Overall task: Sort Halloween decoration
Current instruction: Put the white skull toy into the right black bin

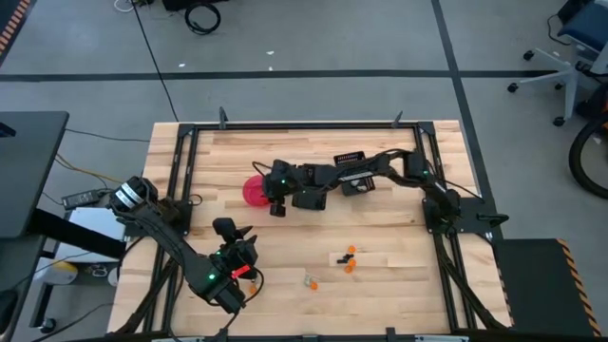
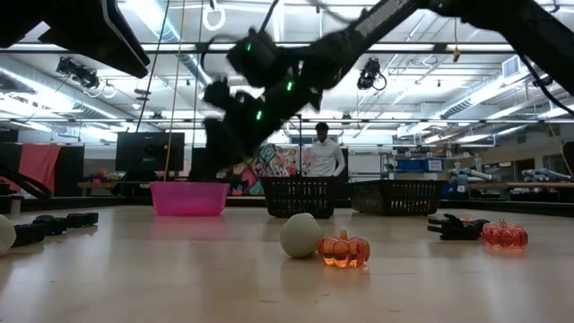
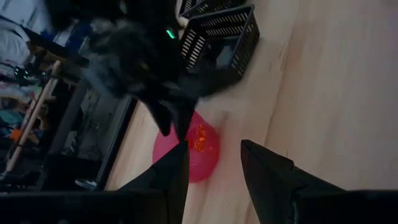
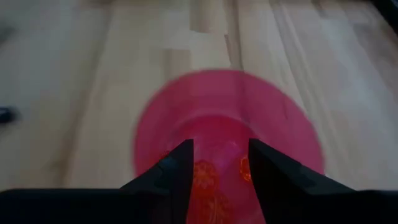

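When we looked straight down on the table [image 1: 380, 204], we found the right gripper [image 1: 276, 206] poised at the edge of the pink bowl [image 1: 253, 192], its arm stretched across from the right past a black basket [image 1: 351, 159]. The left gripper [image 1: 233, 233] waited near the table's front left. Orange trinkets [image 1: 350, 259] lay loose on the wood towards the front, with a pale one [image 1: 311, 282] a little to their left (too small to describe further).

From table height, we noted an orange pumpkin [image 2: 344, 248] touching a pale ball [image 2: 301, 235] in the foreground, a second orange pumpkin [image 2: 505, 234] beside a black trinket [image 2: 459, 226] at the right, and further black pieces [image 2: 54, 225] at the left. The bowl [image 2: 189, 198] stood behind, with two slotted baskets [image 2: 300, 196] to its right. A person [image 2: 323, 154] stood in the room beyond.

Through the left wrist camera, we saw that arm's own fingers [image 3: 268, 174] spread apart with nothing between them, the bowl [image 3: 205, 155] ahead holding orange pieces [image 3: 199, 139], and the other arm above it.

Through the right wrist camera, we recorded its fingers [image 4: 174, 171] parted and empty directly over the bowl [image 4: 217, 112], with orange trinkets [image 4: 204, 177] lying inside.
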